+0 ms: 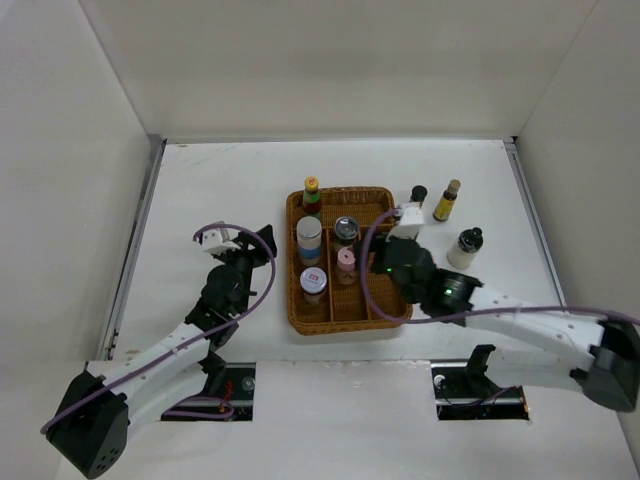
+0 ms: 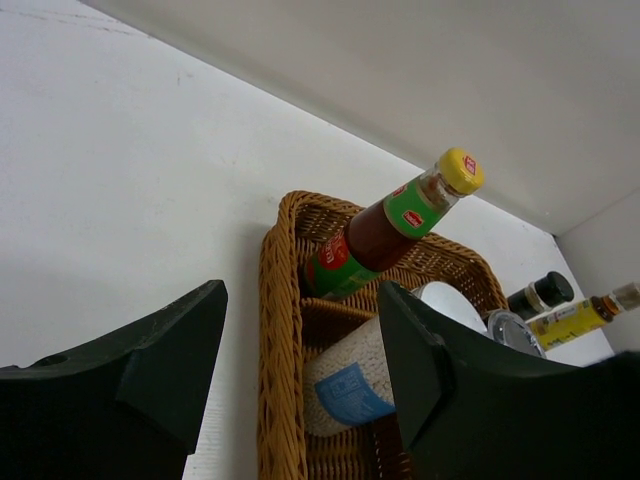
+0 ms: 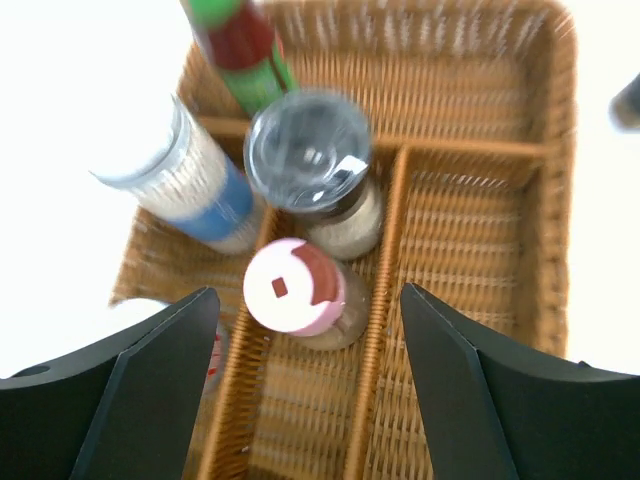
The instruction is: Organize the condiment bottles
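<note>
A wicker basket point(image 1: 375, 200) with dividers holds a yellow-capped hot sauce bottle point(image 1: 312, 195), a white-lidded jar with a blue label point(image 1: 309, 238), a clear-lidded jar point(image 1: 346, 232), a pink-lidded jar point(image 1: 346, 264) and a red-labelled jar point(image 1: 313, 283). My right gripper point(image 1: 380, 260) hangs open above the basket; in the right wrist view point(image 3: 308, 300) the pink-lidded jar point(image 3: 295, 290) stands below, between the fingers, untouched. My left gripper point(image 1: 264, 240) is open and empty just left of the basket, facing its far left corner point(image 2: 275, 300) and the hot sauce bottle point(image 2: 390, 230).
Three bottles stand on the table to the right of the basket: a black-capped one point(image 1: 417, 196), a yellow one with a brown cap point(image 1: 447, 201) and a clear one with a black cap point(image 1: 465, 248). White walls enclose the table.
</note>
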You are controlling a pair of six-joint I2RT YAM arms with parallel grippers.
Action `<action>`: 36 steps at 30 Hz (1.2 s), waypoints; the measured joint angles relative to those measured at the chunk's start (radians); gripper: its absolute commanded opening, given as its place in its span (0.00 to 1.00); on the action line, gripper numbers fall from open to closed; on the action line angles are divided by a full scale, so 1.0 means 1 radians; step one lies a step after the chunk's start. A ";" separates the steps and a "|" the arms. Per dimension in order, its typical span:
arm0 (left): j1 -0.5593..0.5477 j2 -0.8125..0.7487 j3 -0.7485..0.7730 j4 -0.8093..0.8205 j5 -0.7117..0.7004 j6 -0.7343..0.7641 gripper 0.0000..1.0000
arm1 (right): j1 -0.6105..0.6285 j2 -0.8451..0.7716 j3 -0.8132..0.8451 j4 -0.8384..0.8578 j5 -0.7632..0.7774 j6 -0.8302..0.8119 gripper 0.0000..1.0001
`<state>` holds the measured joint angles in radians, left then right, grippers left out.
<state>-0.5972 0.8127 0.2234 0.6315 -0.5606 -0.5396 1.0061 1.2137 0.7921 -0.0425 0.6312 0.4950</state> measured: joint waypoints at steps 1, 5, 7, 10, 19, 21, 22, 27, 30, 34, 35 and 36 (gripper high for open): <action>-0.001 -0.006 0.000 0.000 0.000 0.000 0.60 | -0.010 -0.071 -0.019 -0.003 0.005 0.005 0.74; -0.011 -0.032 0.000 0.000 0.001 -0.001 0.61 | -0.182 -0.306 -0.084 -0.011 0.055 0.035 0.43; -0.025 -0.043 0.000 0.001 0.002 -0.002 0.61 | -0.346 -0.354 -0.094 -0.048 0.106 0.053 0.39; -0.042 -0.060 0.000 0.000 0.002 -0.004 0.61 | -0.553 -0.327 -0.093 -0.115 0.171 0.063 0.61; -0.044 -0.082 -0.011 -0.002 0.008 -0.008 0.61 | -0.695 -0.109 -0.093 -0.203 0.199 0.016 0.90; -0.044 -0.079 -0.012 -0.003 0.012 -0.008 0.61 | -0.715 -0.083 -0.093 -0.199 0.175 0.008 0.89; -0.044 -0.076 -0.012 -0.003 0.014 -0.008 0.61 | -0.724 -0.074 -0.093 -0.191 0.163 0.003 0.89; -0.041 -0.068 -0.012 -0.007 0.020 -0.008 0.62 | -0.763 -0.031 -0.089 -0.153 0.106 -0.009 0.85; -0.035 -0.059 -0.012 -0.007 0.023 -0.009 0.62 | -0.772 0.011 -0.087 -0.138 0.084 -0.010 0.81; -0.031 -0.044 -0.012 -0.007 0.023 -0.011 0.62 | -0.772 0.043 -0.087 -0.129 0.066 -0.013 0.69; -0.031 -0.040 -0.012 -0.007 0.023 -0.011 0.62 | -0.772 0.044 -0.087 -0.129 0.063 -0.013 0.64; -0.031 -0.037 -0.012 -0.007 0.023 -0.011 0.62 | -0.772 0.044 -0.087 -0.129 0.061 -0.011 0.58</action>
<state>-0.6285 0.7757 0.2115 0.6243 -0.5373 -0.5503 0.2337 1.2579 0.7055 -0.1711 0.6918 0.4839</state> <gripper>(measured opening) 0.612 0.668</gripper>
